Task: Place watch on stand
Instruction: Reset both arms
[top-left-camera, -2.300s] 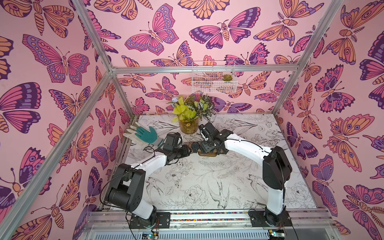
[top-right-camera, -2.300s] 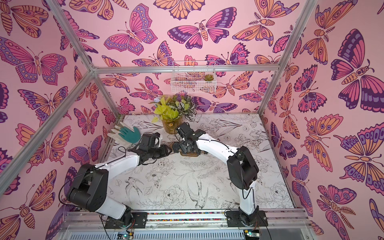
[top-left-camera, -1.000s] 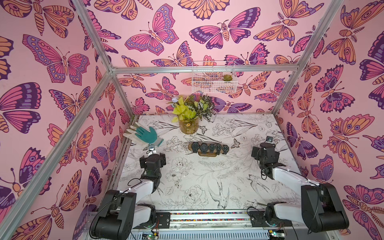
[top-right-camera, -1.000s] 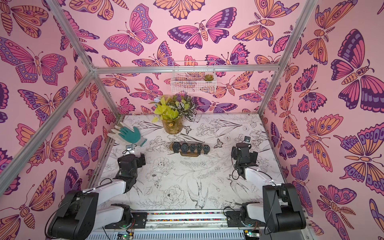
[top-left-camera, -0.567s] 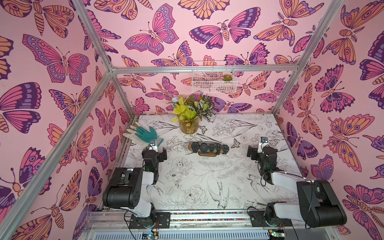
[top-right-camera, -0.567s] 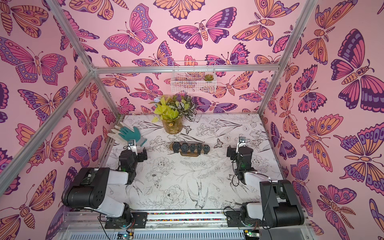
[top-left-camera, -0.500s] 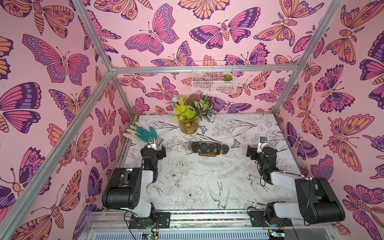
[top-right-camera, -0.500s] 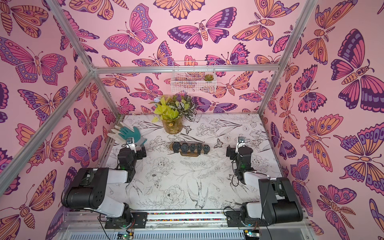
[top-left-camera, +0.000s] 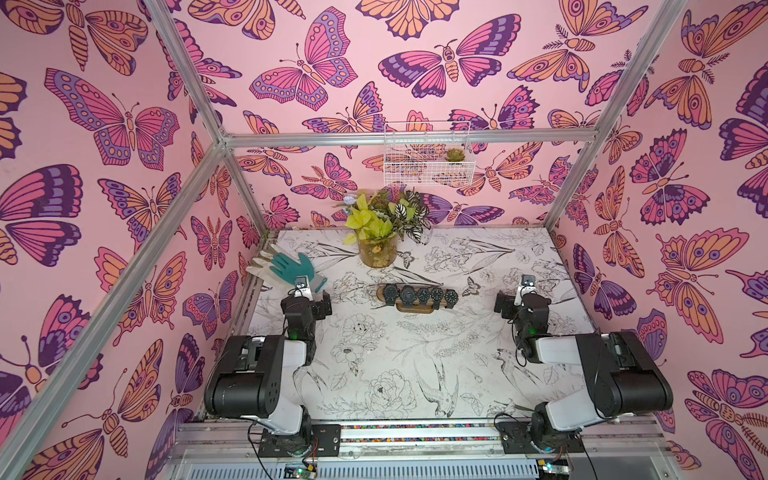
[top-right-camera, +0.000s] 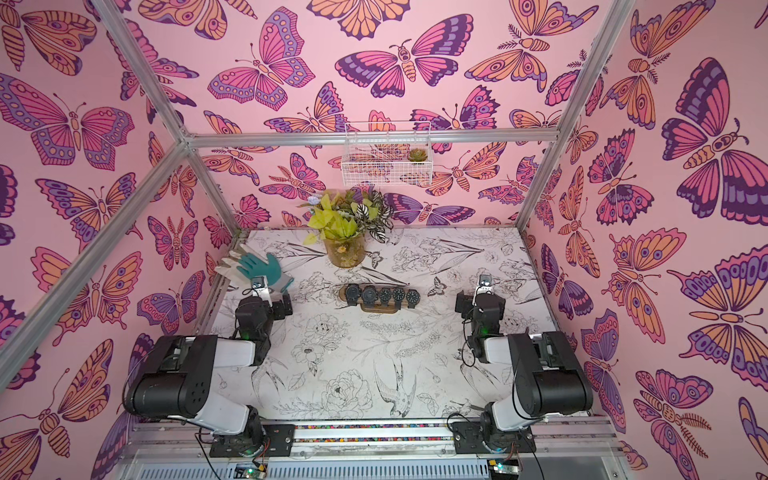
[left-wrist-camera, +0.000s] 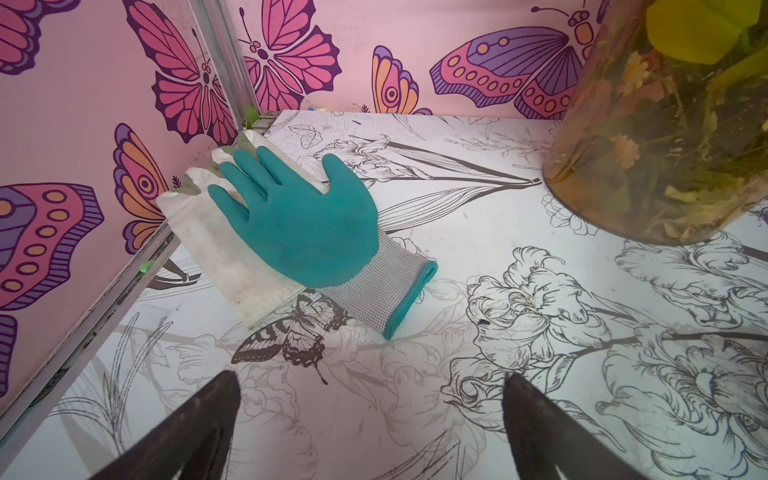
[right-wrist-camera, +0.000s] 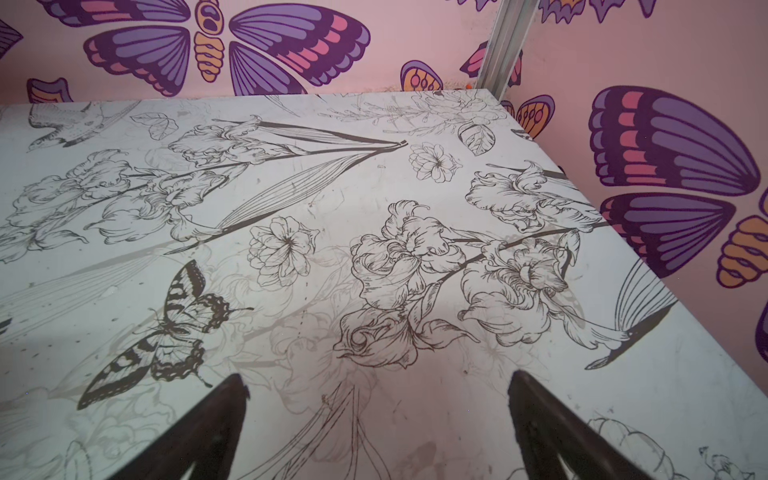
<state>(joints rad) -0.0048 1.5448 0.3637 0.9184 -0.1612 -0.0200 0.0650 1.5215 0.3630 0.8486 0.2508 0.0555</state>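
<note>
A: What do both top views give you?

B: The stand (top-left-camera: 417, 308) lies between the left gripper (top-left-camera: 309, 296) and the right gripper (top-left-camera: 521, 299), well apart from each and slightly ahead of both. Five dark watches (top-left-camera: 423, 294) sit in a row along its bar. The jaws look too small there to judge, I think.

A: And the left wrist view?

B: The left gripper's fingers (left-wrist-camera: 199, 419) stand spread wide, holding nothing, with only the printed table (left-wrist-camera: 457, 208) between them. Just ahead lies a teal glove (left-wrist-camera: 299, 224) on top of a white glove (left-wrist-camera: 216, 249). Ahead and to this gripper's right stands a glass vase (left-wrist-camera: 665, 145) of plants.

A: The right wrist view?

B: The right gripper's fingers (right-wrist-camera: 195, 424) are equally wide apart and empty, over bare table. The table's far corner is ahead, to this gripper's right.
</note>
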